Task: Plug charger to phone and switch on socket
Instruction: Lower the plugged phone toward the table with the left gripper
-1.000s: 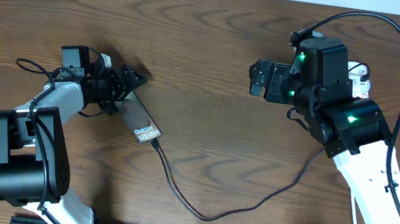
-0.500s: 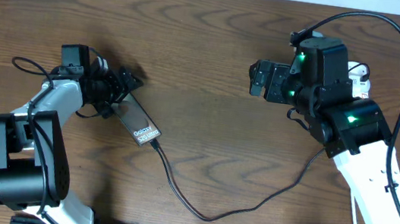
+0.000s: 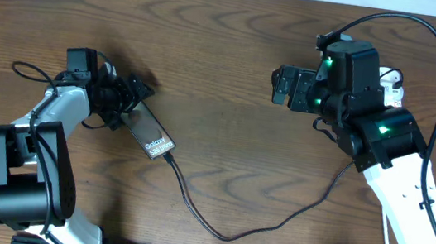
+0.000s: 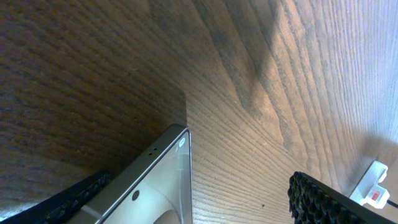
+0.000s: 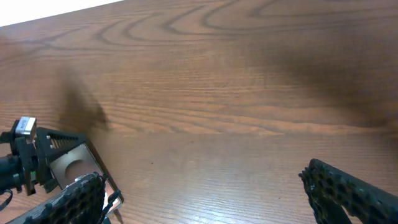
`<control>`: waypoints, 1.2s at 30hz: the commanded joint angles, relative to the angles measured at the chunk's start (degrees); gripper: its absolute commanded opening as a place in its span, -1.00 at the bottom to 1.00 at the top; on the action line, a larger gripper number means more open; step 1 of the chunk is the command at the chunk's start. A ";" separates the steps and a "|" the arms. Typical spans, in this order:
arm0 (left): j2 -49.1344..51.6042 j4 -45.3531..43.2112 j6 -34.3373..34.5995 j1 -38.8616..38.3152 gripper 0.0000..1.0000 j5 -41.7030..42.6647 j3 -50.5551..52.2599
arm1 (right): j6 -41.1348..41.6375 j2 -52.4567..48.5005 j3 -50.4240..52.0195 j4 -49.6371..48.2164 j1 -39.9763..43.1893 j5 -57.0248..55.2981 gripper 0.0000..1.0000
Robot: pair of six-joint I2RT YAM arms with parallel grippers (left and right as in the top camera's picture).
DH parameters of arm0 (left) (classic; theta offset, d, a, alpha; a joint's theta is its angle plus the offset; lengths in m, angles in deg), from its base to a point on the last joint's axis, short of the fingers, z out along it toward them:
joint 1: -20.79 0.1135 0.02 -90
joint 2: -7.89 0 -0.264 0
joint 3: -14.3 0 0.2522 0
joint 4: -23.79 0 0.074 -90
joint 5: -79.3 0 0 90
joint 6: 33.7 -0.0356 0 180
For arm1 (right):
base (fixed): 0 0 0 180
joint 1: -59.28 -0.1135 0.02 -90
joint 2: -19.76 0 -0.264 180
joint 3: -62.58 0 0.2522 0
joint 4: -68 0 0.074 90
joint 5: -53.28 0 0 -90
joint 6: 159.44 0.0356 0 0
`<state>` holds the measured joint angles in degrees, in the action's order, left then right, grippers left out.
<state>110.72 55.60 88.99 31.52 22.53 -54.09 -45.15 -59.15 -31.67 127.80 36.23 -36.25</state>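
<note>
Brown wood-grain table (image 3: 228, 40), black charger (image 3: 225, 237), dark phone (image 3: 154, 135) white lettering, white socket (image 4: 371, 184) red mark

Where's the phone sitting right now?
In the overhead view, the phone lies on the left side of the table, its upper end inside the open left hand, with the black charger cable running off its lower end.

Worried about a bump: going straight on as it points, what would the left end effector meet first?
Likely the phone: it lies just ahead of the left end effector, between its open fingers.
</note>
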 commanded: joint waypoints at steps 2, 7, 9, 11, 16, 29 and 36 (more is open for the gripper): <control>4.76 3.91 -1.01 0.33 0.85 -10.01 4.17 | -0.76 -0.13 -0.07 0.09 -0.31 0.09 0.99; 4.76 5.86 -1.03 0.33 0.85 -9.99 4.17 | -0.79 -0.13 -0.07 0.09 -0.31 0.09 0.99; 4.76 6.21 -1.11 0.33 0.84 -9.99 4.17 | -0.79 -0.13 -0.07 0.09 -0.31 0.11 0.99; 4.76 6.21 -1.20 0.33 0.84 -9.99 4.17 | -0.76 -0.13 -0.07 0.11 -0.31 0.11 0.99; 4.76 7.02 -1.20 0.33 0.85 -9.99 4.17 | -0.76 -0.13 -0.07 0.26 -0.31 0.09 0.99; 4.76 8.22 -1.18 0.33 0.85 -9.99 4.17 | -0.79 -0.13 -0.07 0.26 -0.31 0.11 0.99; 4.76 5.46 -1.16 0.33 0.85 -9.99 4.17 | -0.79 -0.13 -0.07 0.26 -0.31 0.11 0.99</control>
<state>110.19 60.63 88.01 31.56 21.46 -54.51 -45.15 -59.15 -31.67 127.89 36.23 -36.25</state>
